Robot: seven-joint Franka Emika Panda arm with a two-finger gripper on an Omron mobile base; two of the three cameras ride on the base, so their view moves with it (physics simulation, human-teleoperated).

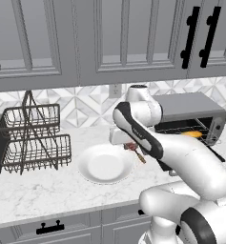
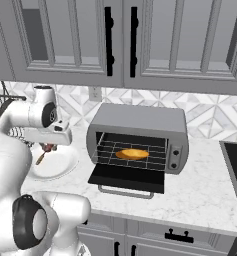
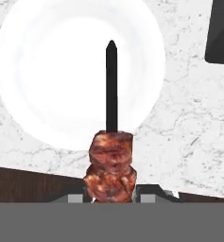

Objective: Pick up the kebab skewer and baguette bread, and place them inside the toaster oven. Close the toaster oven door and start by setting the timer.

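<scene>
Nearest to us, the gripper [image 3: 111,198] is clamped on the kebab skewer [image 3: 110,163]: in the hand view the meat chunks sit right between the two dark finger tips, and the bare dark stick points away from the hand over the white plate [image 3: 47,71] below. From the left base view the skewer [image 1: 135,151] hangs off the hand just above the plate's [image 1: 102,167] right rim, lifted off it rather than lying on it; the right base view shows the same thing, skewer [image 2: 44,154] over the plate [image 2: 60,167].

Farther along the marble counter [image 2: 210,195] stands the toaster oven [image 2: 137,137], its door [image 2: 127,179] folded down flat and open. The baguette [image 2: 132,154] already lies on the wire rack inside.

So we judge the bread done and the skewer step in hand: it is picked up, not yet delivered. Next we need to carry it sideways toward the oven, line the stick up with the open mouth, clear the lowered door and set it on the rack beside the loaf. After that come shutting the door and turning the timer on the control strip [image 2: 175,156].

We can read no brand, label or writing anywhere; the knobs are too small to show markings.
</scene>
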